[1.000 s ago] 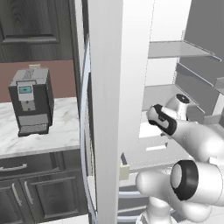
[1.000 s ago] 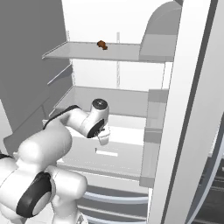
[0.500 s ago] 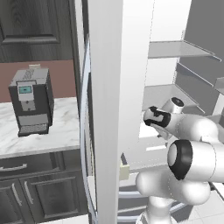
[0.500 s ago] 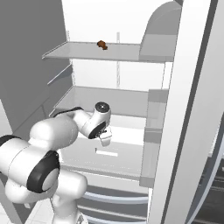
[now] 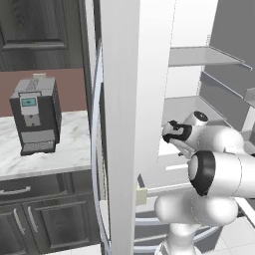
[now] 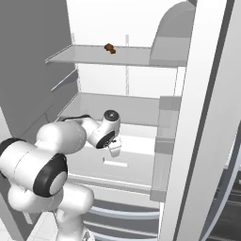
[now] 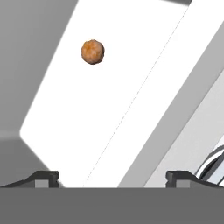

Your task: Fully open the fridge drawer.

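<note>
The fridge drawer (image 6: 134, 169) sits low in the open fridge, a wide white box with a pale handle slot (image 6: 115, 163) in its front panel. My gripper (image 6: 114, 150) hangs just above that slot, pointing down at the drawer's front edge. From the left base view the gripper (image 5: 180, 148) is beside the fridge door, over the drawer (image 5: 172, 174). The hand view looks down onto the drawer's white surface (image 7: 109, 100), where a small orange ball (image 7: 92, 52) lies. My gripper (image 7: 112, 177) is open, its fingertips (image 7: 43, 177) wide apart and holding nothing.
Grey shelves (image 6: 113, 106) span the fridge above the drawer; a small brown item (image 6: 109, 48) rests on the upper one. Door bins (image 6: 164, 141) stand to the right. The fridge door (image 5: 134, 99) is close on the left, with a coffee machine (image 5: 36, 114) on the marble counter.
The gripper has sunk slightly toward the drawer's front, and the arm's elbow has risen. The drawer has not moved.
</note>
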Robot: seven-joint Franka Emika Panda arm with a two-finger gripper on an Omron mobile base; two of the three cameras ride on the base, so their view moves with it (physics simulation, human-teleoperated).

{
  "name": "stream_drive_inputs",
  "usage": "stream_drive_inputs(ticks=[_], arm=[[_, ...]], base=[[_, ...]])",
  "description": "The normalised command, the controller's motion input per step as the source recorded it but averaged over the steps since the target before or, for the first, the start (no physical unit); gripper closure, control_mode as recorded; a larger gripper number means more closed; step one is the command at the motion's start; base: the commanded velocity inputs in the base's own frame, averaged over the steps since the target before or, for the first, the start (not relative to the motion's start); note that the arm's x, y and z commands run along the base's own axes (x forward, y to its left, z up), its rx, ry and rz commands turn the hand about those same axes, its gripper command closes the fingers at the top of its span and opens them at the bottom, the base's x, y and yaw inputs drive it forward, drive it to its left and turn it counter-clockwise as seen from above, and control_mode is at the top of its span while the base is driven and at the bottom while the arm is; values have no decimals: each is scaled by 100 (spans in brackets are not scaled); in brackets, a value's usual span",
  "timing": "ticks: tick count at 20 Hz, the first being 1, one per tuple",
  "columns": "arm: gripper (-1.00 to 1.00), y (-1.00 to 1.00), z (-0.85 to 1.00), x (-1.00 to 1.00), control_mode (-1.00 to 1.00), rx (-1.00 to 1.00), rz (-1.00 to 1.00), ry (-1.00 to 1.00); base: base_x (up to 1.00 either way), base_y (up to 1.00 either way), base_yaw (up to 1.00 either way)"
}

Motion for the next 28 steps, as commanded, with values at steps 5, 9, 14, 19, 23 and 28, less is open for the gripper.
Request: stream_drive_inputs(ticks=[5, 9, 14, 19, 23, 28], arm=[[100, -1, -1, 0, -100, 0, 0, 0], [100, -2, 0, -19, -100, 0, 0, 0], [100, -18, 0, -59, -100, 0, 0, -2], [100, -27, 0, -76, -100, 0, 0, -2], [100, -30, 0, -82, -100, 0, 0, -2], [100, -33, 0, -85, -100, 0, 0, -2]], base=[[0, 0, 0], [0, 0, 0], [0, 0, 0], [0, 0, 0], [0, 0, 0], [0, 0, 0]])
